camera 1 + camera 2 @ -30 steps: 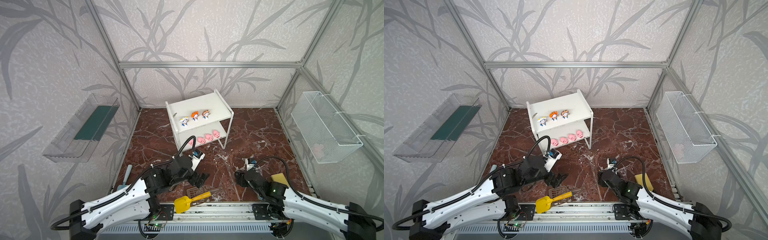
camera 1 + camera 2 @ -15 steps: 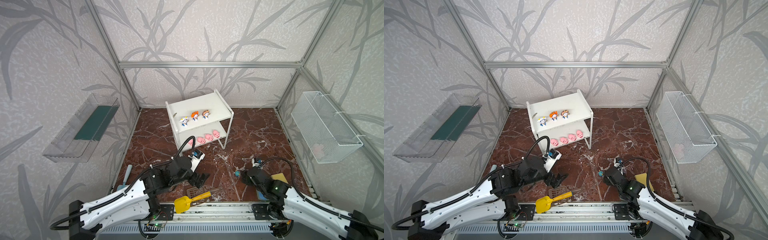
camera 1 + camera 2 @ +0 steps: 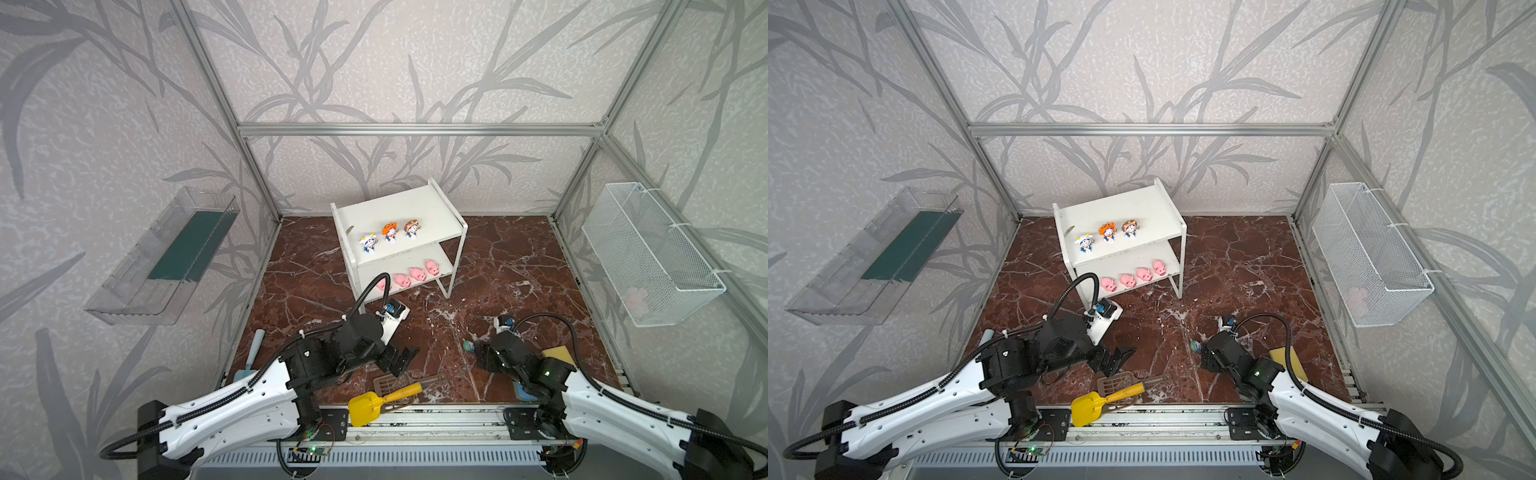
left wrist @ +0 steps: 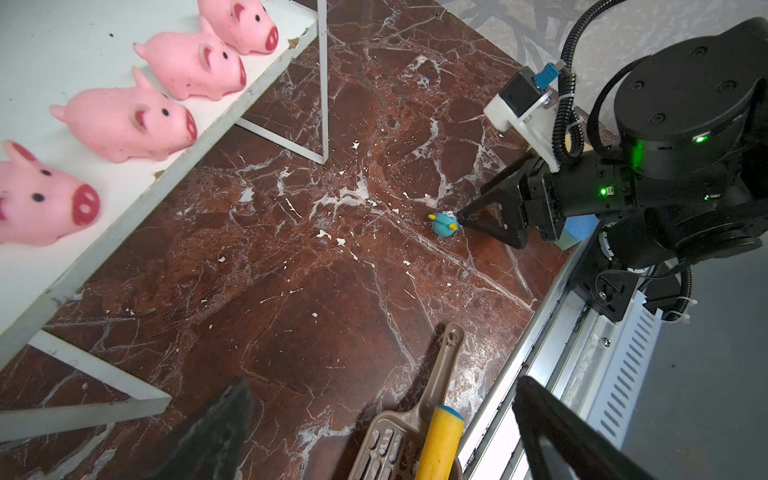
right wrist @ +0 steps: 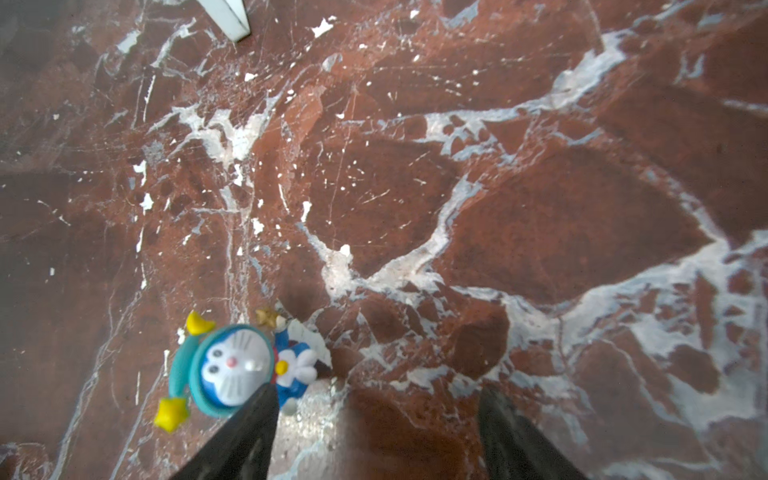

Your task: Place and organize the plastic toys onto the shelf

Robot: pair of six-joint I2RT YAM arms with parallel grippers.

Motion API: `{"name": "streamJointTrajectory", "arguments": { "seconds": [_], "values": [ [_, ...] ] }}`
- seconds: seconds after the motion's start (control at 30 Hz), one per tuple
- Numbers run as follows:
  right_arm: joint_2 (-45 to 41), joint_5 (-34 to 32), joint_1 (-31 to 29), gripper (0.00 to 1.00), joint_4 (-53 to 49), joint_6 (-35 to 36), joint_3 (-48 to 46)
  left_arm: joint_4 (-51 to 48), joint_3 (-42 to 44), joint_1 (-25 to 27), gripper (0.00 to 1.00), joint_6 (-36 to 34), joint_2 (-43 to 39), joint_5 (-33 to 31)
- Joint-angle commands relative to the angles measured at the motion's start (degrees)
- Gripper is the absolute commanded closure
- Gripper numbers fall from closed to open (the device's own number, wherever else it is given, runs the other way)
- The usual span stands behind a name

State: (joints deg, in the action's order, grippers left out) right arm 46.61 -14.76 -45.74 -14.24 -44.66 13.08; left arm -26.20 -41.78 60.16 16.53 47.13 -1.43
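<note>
The white shelf (image 3: 436, 208) (image 3: 1154, 203) stands at the back middle. Three figurines with white (image 3: 368, 242), orange (image 3: 390, 231) and brown (image 3: 412, 228) headgear stand on its upper board. Several pink pigs (image 3: 417, 274) (image 4: 129, 122) line the lower board. A teal-hooded figurine (image 3: 468, 345) (image 3: 1195, 345) (image 4: 444, 224) (image 5: 232, 370) sits on the marble floor. My right gripper (image 3: 478, 353) (image 5: 374, 415) is open, and one fingertip (image 5: 253, 415) is against the figurine, which is outside the gap. My left gripper (image 3: 405, 359) (image 4: 384, 386) hangs open and holds nothing.
A yellow scoop (image 3: 376, 401) and a brown slotted scoop (image 3: 390, 382) lie at the front edge under my left gripper. A yellow sponge (image 3: 557, 355) sits behind my right arm. On the side walls hang a wire basket (image 3: 648, 257) and a clear tray (image 3: 166, 257).
My right gripper has drawn back to the right, uncovering the teal-hooded figurine on the floor, and then edged in beside it. The left arm has stayed still.
</note>
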Motion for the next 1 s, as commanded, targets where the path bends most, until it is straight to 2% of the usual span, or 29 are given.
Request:
{"name": "streamJointTrajectory", "arguments": {
  "seconds": [0.0, 0.13, 0.27, 0.47, 0.73, 0.97],
  "values": [
    [2.21, 2.9, 0.12, 0.24, 3.8, 1.64, 0.93, 0.61, 0.53, 0.26, 0.01, -0.36, -0.42, -0.68],
    [5.33, 4.19, 0.2, 0.24, 4.73, 3.96, 2.71, 0.54, 0.59, 0.3, 0.01, -0.35, -0.82, -0.82],
    [6.21, 5.08, 0.19, 0.25, 3.93, 10.15, 5.53, 0.39, 0.67, 0.42, 0.01, -0.36, -1.28, -1.11],
    [6.97, 5.49, 0.81, 0.27, -3.23, 16.93, 11.21, 0.6, 0.73, 0.63, 0.01, -0.36, -1.26, -1.29],
    [9.45, 6.51, 1.97, 0.26, -5.78, 16.14, 12.56, 0.67, 0.76, 0.83, 0.01, -0.44, -1.37, -1.51],
    [13.55, 20.12, 1.97, 0.25, -0.17, 21.14, 13.0, 1.01, 0.74, 0.8, 0.01, -0.67, -1.07, -1.3]
  ]
}}
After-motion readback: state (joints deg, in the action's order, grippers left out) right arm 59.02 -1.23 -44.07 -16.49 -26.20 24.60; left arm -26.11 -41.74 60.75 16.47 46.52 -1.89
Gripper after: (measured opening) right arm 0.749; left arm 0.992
